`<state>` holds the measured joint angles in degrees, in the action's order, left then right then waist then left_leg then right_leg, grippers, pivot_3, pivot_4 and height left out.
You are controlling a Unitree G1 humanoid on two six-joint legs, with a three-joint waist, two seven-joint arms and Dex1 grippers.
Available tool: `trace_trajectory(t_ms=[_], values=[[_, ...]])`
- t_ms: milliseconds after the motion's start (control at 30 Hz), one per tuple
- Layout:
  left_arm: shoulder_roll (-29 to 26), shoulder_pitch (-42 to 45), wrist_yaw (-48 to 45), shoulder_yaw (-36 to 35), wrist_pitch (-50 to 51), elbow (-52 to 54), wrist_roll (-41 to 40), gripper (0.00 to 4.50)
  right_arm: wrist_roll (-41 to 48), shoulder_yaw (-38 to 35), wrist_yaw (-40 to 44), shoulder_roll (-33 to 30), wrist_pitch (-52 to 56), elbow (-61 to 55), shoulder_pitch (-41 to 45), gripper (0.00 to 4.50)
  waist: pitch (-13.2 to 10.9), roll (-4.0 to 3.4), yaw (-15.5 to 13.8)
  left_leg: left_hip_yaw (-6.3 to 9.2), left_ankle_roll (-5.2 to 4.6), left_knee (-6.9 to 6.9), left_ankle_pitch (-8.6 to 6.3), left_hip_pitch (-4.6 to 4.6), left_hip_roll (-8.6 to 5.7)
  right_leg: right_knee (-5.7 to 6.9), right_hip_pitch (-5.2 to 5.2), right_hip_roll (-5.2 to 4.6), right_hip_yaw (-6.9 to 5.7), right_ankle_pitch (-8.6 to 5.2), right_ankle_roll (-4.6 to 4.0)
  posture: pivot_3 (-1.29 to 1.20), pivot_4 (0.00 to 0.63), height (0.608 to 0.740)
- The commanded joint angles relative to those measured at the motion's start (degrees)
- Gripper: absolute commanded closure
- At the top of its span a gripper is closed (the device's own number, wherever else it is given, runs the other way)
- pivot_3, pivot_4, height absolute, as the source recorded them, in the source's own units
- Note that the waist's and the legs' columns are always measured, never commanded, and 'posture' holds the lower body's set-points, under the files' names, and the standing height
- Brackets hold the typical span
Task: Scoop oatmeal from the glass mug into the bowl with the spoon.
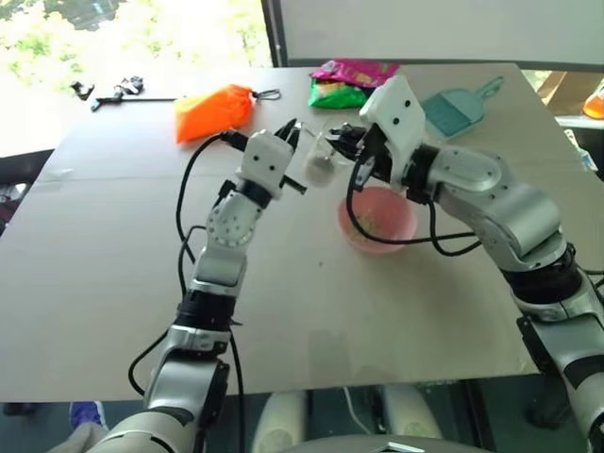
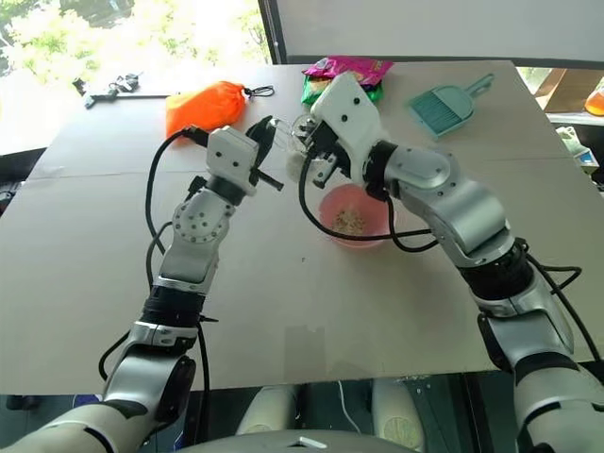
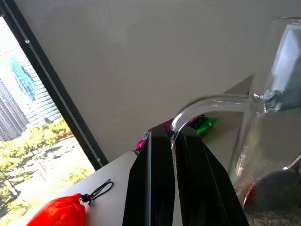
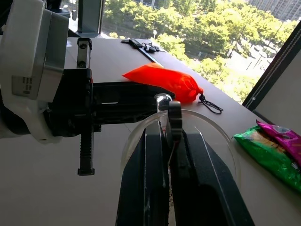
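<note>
So the left claw (image 3: pixel 173 188) is clamped tight on the curved handle of the small clear glass mug (image 1: pixel 321 156), holding it up off the tabletop (image 1: pixel 113 283). The right claw (image 4: pixel 168 155) is pinched shut on the slim handle of the shiny silver metal spoon (image 4: pixel 164 106), with the spoon's head down inside the mug where a bit of pale beige oatmeal (image 3: pixel 275 217) sits. The small round pink plastic bowl (image 1: pixel 401 231) is just below them with some flakes in it. Farther back: an orange drawstring pouch (image 1: pixel 212 111), a green and pink snack bag (image 1: pixel 344 83) and a teal plastic dustpan-shaped scoop (image 1: pixel 455 109).
</note>
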<state>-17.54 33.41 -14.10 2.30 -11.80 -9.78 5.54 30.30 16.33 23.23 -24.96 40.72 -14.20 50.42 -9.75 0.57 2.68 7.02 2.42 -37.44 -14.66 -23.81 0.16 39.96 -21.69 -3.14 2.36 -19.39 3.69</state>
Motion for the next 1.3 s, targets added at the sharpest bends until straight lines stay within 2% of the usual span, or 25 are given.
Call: trace_trajectory(t_ms=[33,300,633,1300], values=[[0.05,0.21,1.20,-0.27,-2.08,4.41,0.93,4.41,7.22,-7.39,-0.95,3.22,6.79,-0.56,1.47,4.50,0.00,0.00,-0.01,0.00,0.00,-0.01,0.00,0.00,0.00,0.01,0.00,0.00,0.00,0.00,0.00,0.00,0.150,0.740],[1.03,-1.03,2.26,-0.60,-0.91,5.57,1.28,4.41,17.76,-22.84,-7.71,9.08,21.09,4.94,6.94,4.50,0.01,-0.01,-0.01,0.02,0.01,-0.03,0.00,0.00,-0.01,0.05,0.01,0.00,-0.01,0.00,0.00,0.00,0.150,0.740],[0.28,-1.39,2.54,-1.46,0.17,3.99,1.08,4.41,22.77,-33.92,-14.50,9.58,26.75,8.90,11.30,4.50,0.01,-0.02,0.89,0.00,0.00,-0.03,0.00,0.00,-0.02,0.09,0.00,-0.01,0.01,0.00,0.00,0.00,0.150,0.740],[0.68,-2.22,2.43,-0.92,2.09,4.13,1.00,4.41,25.60,-36.19,-18.38,8.75,28.08,8.18,10.47,4.50,0.02,-0.03,1.46,-0.03,0.00,-0.04,0.01,0.02,-0.02,0.15,0.00,-0.01,0.04,0.00,0.00,0.00,0.150,0.740]])
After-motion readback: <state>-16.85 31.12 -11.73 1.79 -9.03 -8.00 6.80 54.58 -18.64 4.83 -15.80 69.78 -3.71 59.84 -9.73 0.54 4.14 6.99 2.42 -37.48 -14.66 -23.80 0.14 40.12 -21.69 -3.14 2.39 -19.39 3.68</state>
